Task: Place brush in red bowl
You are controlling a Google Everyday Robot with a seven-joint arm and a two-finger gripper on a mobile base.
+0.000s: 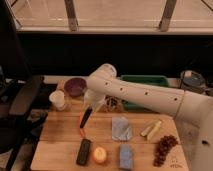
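My gripper (91, 107) is at the end of the white arm, above the back left of the wooden table (55, 150). It is shut on the upper end of the brush (86, 118), a slim black stick that hangs tilted down and to the left, off the table. The purple bowl (75, 86) stands just behind and left of the gripper. The red bowl is hidden behind the arm. An orange carrot (81, 131) lies on the table right under the brush's low end.
A white cup (59, 99) stands left of the gripper. A green tray (146, 80) is at the back. A black block (83, 151), an orange fruit (100, 155), a blue sponge (126, 156), a grey cloth (121, 128), pale sticks (151, 130) and grapes (164, 148) lie on the table.
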